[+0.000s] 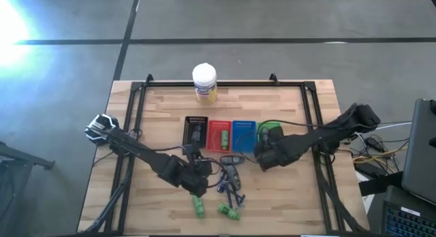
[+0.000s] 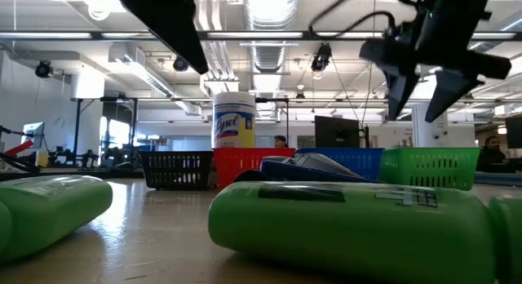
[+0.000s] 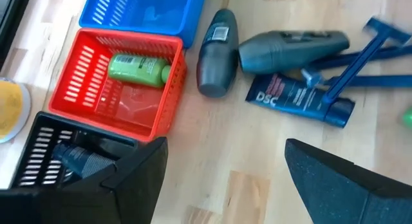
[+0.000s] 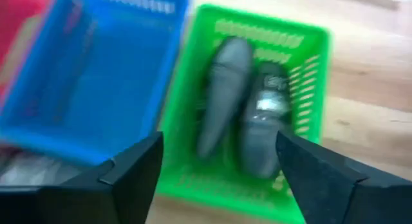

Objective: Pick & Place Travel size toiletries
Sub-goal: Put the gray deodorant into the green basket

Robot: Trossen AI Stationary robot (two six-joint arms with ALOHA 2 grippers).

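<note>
Lying free in the green tray (image 4: 302, 69) below the right gripper (image 4: 219, 163)'s wide-open, empty fingers (image 4: 132, 169): two grey containers (image 4: 225, 89).

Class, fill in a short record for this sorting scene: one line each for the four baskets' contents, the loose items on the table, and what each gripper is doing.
black basket: a dark tube
red basket: one green bottle
blue basket: empty
green basket: two grey containers
loose items: grey containers, blue DSC tube, blue razors, two green bottles near the table's front edge
left gripper: open, empty, above the table beside the baskets
right gripper: open, empty, above the green basket
</note>
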